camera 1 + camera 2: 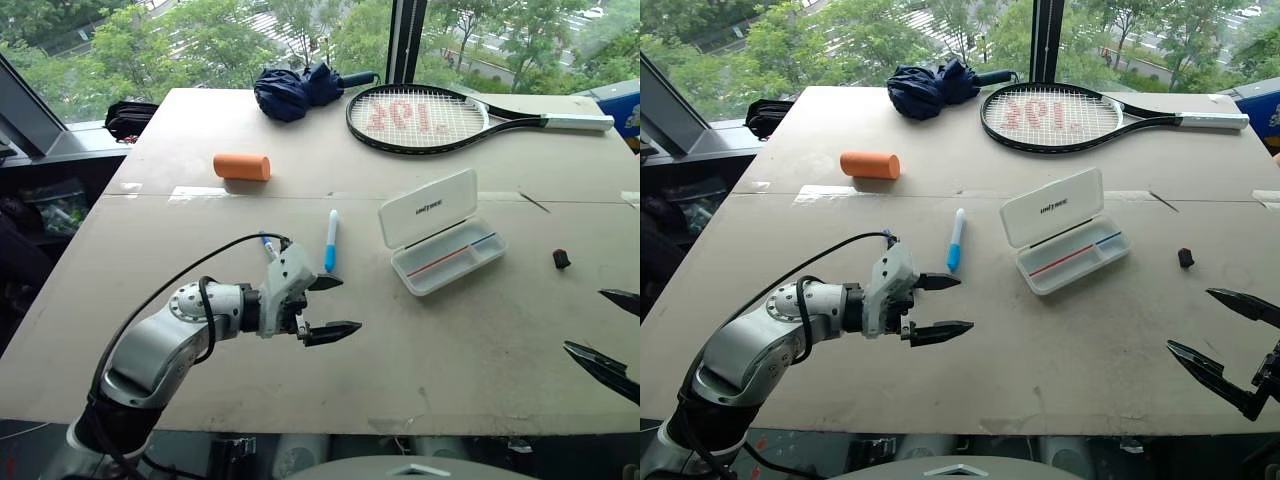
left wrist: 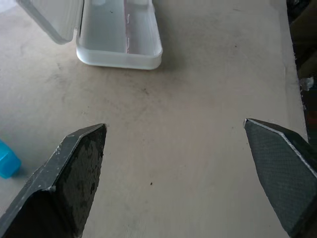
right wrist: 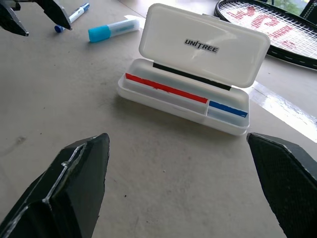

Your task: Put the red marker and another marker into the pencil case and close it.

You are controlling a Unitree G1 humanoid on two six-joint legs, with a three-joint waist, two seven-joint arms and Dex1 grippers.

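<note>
Case: translucent white plastic pencil case (image 1: pixel 445 258) is seen lid-up, red and blue strips inside.
Marker: blue-capped white marker (image 1: pixel 331 240) is laid beside it.
Left gripper (image 1: pixel 332 306): jaws released, empty.
Right gripper (image 1: pixel 1212 334): jaws released, empty.

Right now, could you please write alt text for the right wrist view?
An open translucent white plastic pencil case lies on the beige table, its lid raised, a red and blue strip inside. The open right gripper frames it; a blue-capped white marker and a black-framed racket lie beyond.
</note>
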